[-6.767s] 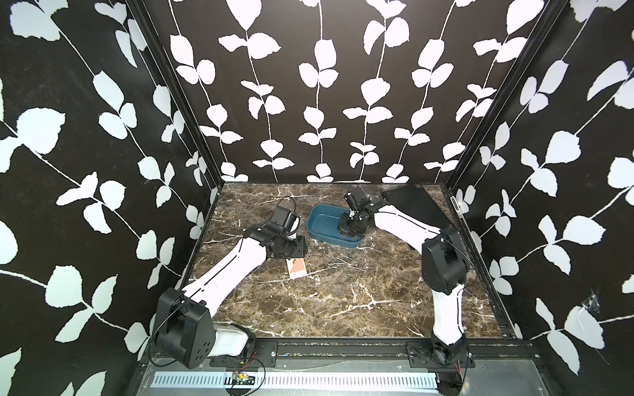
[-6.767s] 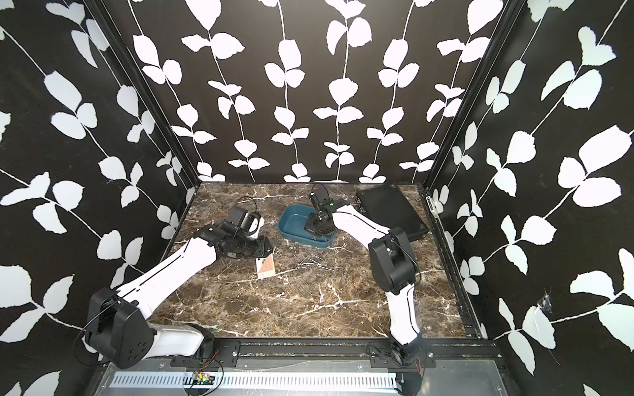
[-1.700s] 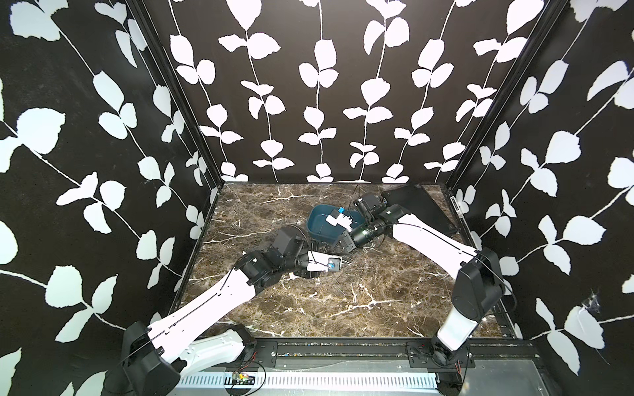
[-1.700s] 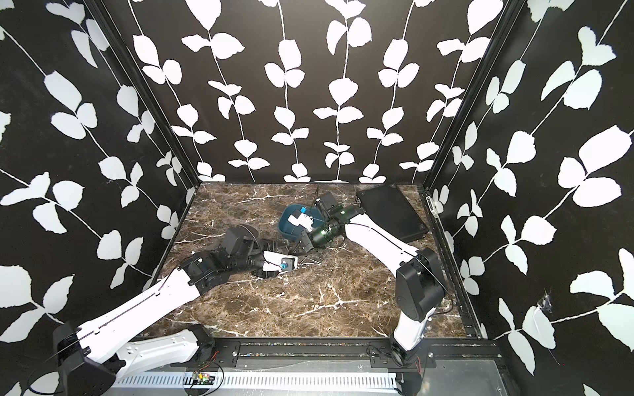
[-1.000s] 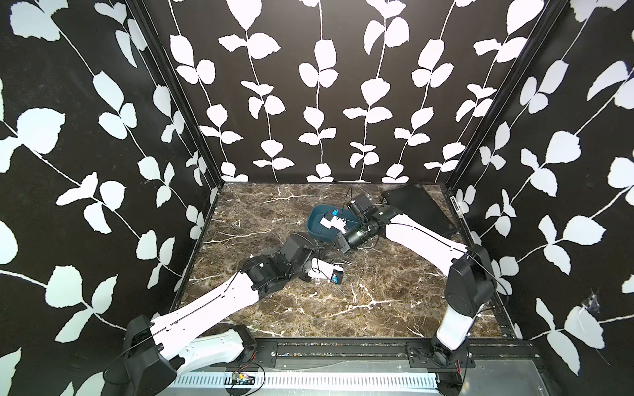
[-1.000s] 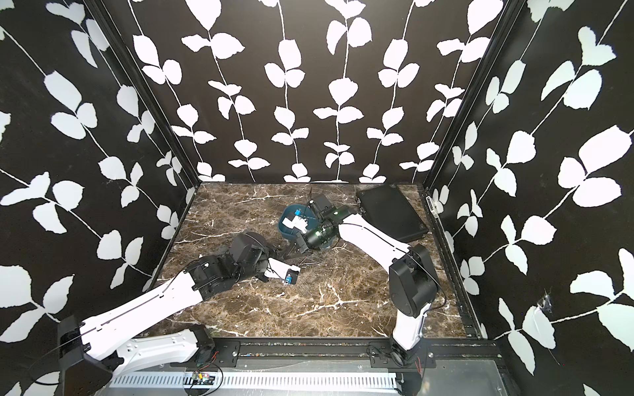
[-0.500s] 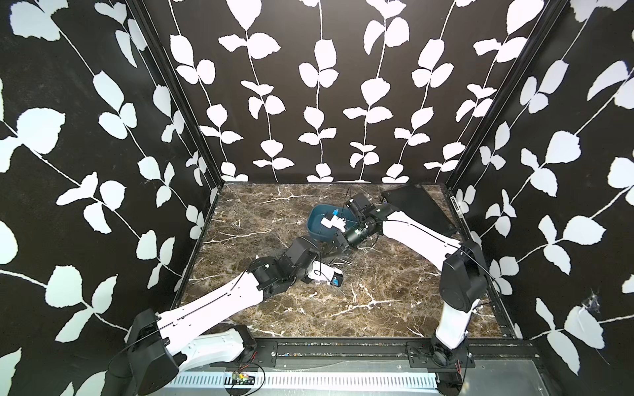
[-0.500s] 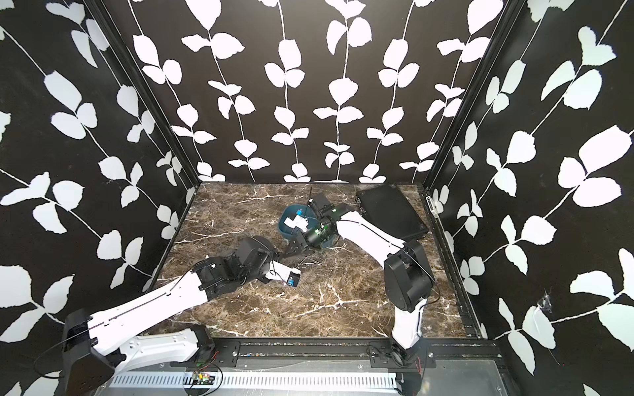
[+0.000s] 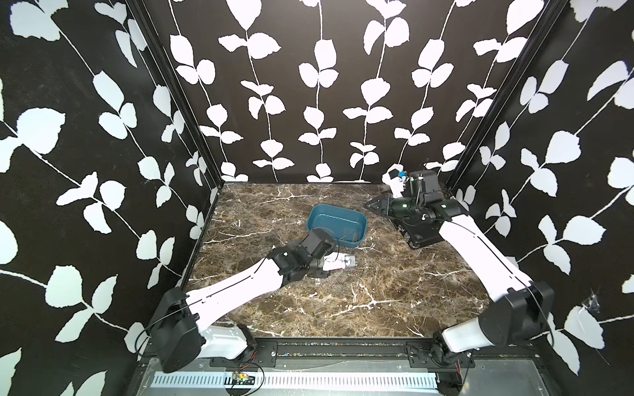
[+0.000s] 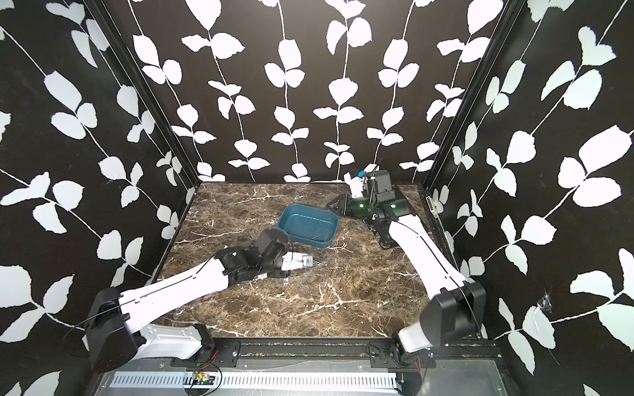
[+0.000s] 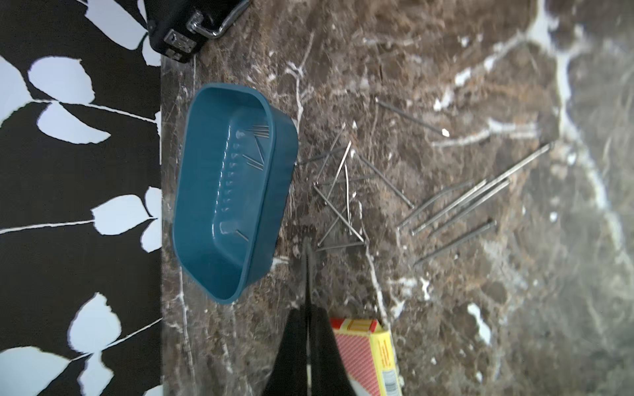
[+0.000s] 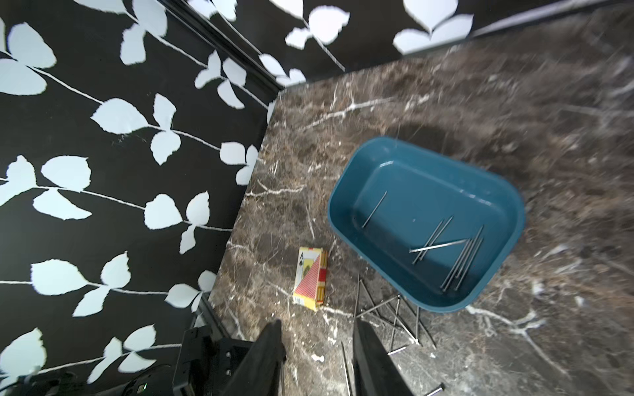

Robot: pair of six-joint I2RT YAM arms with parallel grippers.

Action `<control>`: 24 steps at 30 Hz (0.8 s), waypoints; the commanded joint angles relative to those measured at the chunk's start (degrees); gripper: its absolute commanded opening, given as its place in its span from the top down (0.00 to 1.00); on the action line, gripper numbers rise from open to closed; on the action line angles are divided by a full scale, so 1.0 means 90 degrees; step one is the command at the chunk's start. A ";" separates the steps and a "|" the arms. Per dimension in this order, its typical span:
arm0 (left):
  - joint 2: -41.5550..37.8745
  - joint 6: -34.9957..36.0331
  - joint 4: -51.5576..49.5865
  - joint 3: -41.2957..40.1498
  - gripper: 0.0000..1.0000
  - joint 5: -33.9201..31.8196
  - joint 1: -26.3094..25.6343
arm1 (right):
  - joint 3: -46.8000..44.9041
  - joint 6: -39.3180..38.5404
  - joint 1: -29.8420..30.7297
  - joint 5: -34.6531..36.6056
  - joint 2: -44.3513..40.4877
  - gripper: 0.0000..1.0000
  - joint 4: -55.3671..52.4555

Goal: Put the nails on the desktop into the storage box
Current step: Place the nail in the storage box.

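Just beside the box (image 9: 350, 244), loose nails (image 11: 338, 192) lie scattered on the desktop (image 9: 377, 301); several more lie inside the box. Above that pile the left gripper (image 11: 306, 250) has its jaws clenched; whether on a nail, I cannot tell. The right gripper (image 12: 317, 339) hangs raised, jaws parted, empty.

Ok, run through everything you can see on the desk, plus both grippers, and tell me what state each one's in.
Left gripper: shut, raised over the desktop.
Right gripper: open, empty.
Storage box: upright, uncovered, partly filled.
Nails in the box: several, lying flat.
Nails on the desktop: many, scattered beside the box.
Card pack: closed, lying flat.
Black case: flat, looks closed.
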 commanded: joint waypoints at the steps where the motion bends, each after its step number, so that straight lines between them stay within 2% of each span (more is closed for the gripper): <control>1: 0.0310 -0.1988 -0.0149 0.0532 1.00 0.1131 0.0305 | -0.0346 0.0048 0.0053 0.0534 -0.0006 0.63 0.0253; 8: 0.1316 -0.3697 -0.0254 0.1522 1.00 0.2131 0.0786 | -0.0552 -0.0379 0.0060 0.0881 -0.0304 0.63 -0.0011; 15: 0.2823 -0.5077 -0.0970 0.2918 1.00 0.2880 0.1282 | -0.0627 -0.0687 0.0065 0.0979 -0.0541 0.63 -0.0283; 24: 0.3984 -0.5664 -0.1174 0.3824 1.00 0.2858 0.1518 | -0.0828 -0.1042 0.0065 0.1031 -0.0777 0.64 -0.0721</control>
